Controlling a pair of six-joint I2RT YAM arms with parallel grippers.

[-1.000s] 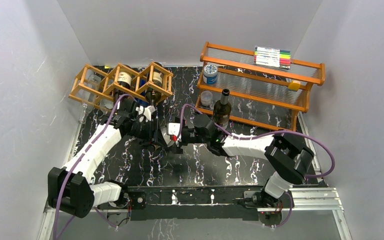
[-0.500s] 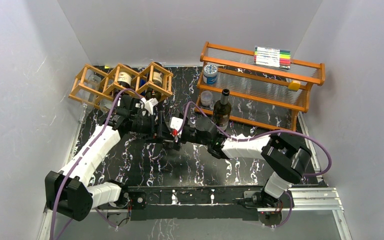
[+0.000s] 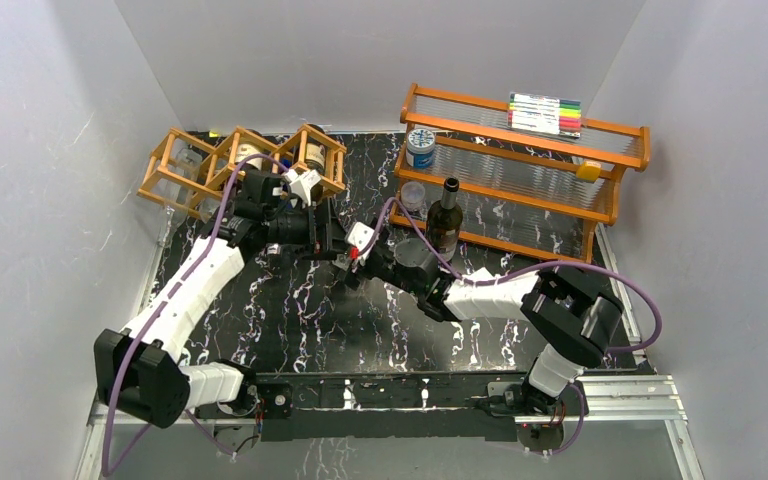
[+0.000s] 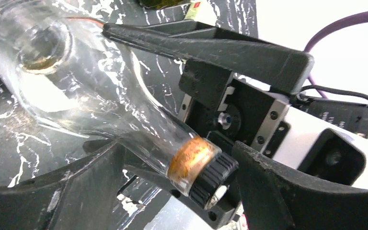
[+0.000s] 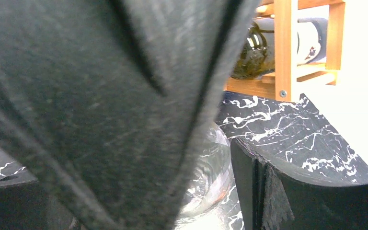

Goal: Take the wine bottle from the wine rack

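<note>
Wider left hand [image 4: 179,155]; bottle [image 4: 100,96] wrist-view only

The wine bottle [image 4: 100,96] lies within the left gripper [image 4: 177,158] and right gripper [image 3: 348,262]; the wine rack [image 3: 245,160] stands behind them, a shelf [image 3: 520,130] to their right.

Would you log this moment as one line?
left gripper: open around clear bottle neck | right gripper: straddles its body, grip unclear | bottle: off wine rack

Left arm [image 3: 195,290] and right arm [image 3: 490,292] extended inward. Left end effector [image 4: 179,155], jaws parted, faces the right end effector [image 3: 350,262] directly ahead, its jaws spread wide.
</note>
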